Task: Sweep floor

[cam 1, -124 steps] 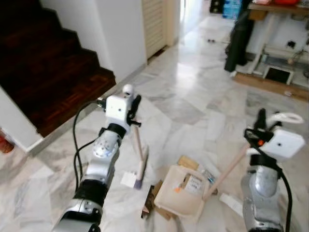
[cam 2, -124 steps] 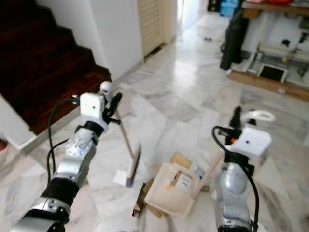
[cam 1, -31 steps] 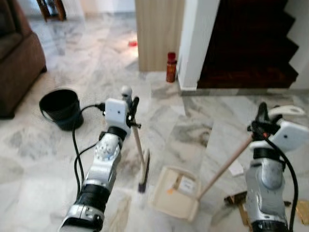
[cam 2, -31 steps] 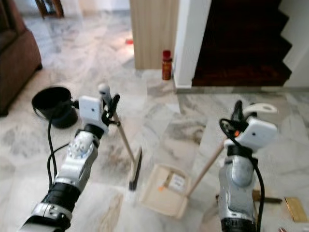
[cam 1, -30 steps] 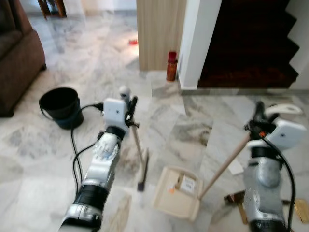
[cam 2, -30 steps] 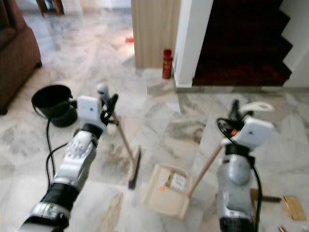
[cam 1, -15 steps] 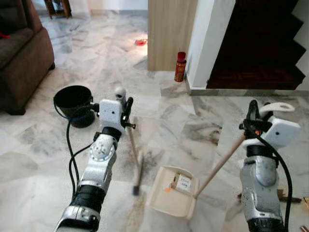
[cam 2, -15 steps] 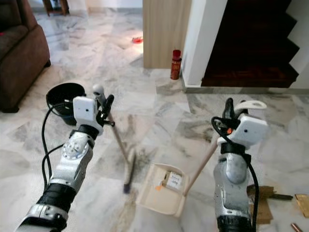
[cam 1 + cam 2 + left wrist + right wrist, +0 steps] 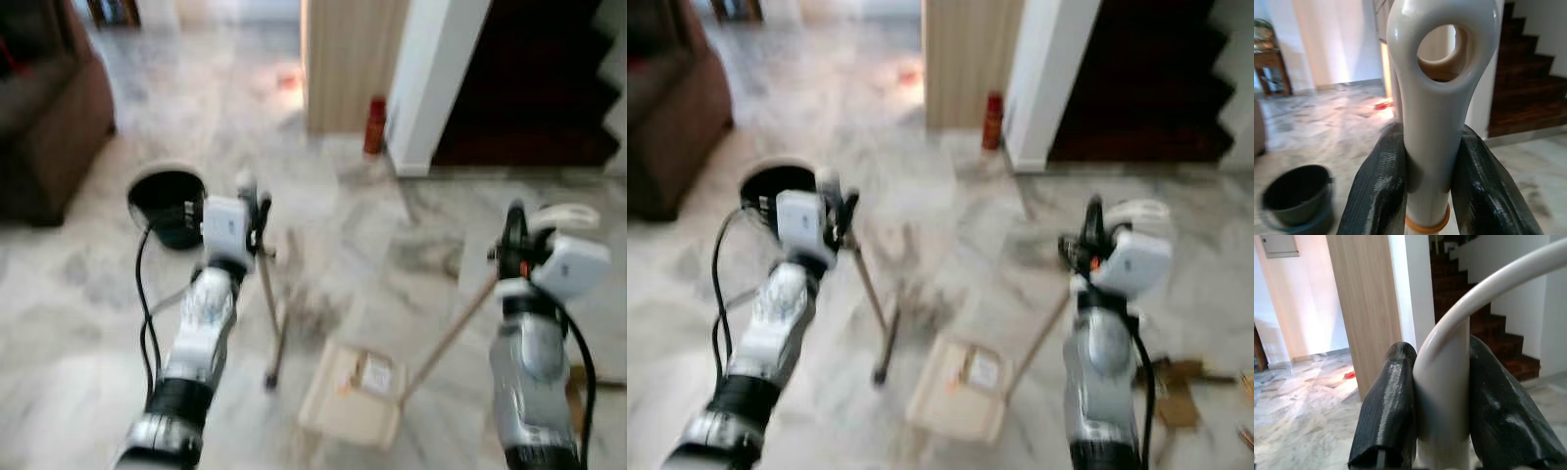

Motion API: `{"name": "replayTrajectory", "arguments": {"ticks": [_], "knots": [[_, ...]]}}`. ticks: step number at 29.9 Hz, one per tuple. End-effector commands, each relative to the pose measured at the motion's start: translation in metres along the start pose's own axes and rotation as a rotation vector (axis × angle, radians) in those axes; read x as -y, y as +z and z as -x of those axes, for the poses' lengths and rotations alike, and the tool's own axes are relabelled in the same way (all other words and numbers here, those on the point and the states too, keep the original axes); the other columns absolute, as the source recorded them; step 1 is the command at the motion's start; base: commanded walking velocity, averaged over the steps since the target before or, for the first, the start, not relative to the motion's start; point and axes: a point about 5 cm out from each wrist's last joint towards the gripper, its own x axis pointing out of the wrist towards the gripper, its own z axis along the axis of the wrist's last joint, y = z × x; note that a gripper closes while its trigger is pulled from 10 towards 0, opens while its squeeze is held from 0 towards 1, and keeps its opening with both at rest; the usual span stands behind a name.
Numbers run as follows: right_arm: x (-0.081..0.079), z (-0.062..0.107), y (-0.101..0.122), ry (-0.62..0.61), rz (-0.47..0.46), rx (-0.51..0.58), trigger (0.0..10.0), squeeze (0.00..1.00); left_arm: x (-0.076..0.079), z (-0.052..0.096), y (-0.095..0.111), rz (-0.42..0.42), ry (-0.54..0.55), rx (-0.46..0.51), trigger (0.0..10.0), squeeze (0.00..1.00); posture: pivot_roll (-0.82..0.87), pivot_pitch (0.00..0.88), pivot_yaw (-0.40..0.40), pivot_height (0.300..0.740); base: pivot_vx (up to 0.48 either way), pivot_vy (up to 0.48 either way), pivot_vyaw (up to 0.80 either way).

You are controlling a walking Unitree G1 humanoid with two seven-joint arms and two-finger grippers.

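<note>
broom (image 9: 271, 328) stands on the marble floor (image 9: 88, 294), head down, left of the dustpan (image 9: 348, 392). left gripper (image 9: 1431, 196) has its fingers clamped on the broom's cream handle top; right gripper (image 9: 1440, 406) is closed around the dustpan's curved handle. cardboard scraps lie in the pan. black bucket (image 9: 167, 206) sits far left; red bottle (image 9: 374, 125) by the wall.

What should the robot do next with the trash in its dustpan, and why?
Probably carry the dustpan toward the black bucket and tip it: the right gripper holds its handle, trash sits in the pan, and the bucket stands open ahead on the left.
</note>
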Motion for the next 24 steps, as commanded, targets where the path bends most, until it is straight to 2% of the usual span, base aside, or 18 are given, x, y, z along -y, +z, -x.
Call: {"name": "replayTrajectory", "arguments": {"ticks": [1,24], "knots": [[0.0015,-0.0021,0.0087,-0.013,-0.026,0.04,10.0,0.0,0.0044,-0.0037,0.0105,0.002,-0.011,0.047,10.0,0.0,0.07,0.072,0.006,0.74,0.0,0.322,0.0],[-0.0017,-0.0022,0.0061,0.004,-0.03,0.027,10.0,0.0,0.0033,-0.003,0.0101,0.0,-0.003,0.044,10.0,0.0,0.07,0.073,0.001,0.74,0.0,0.318,0.0]]}}
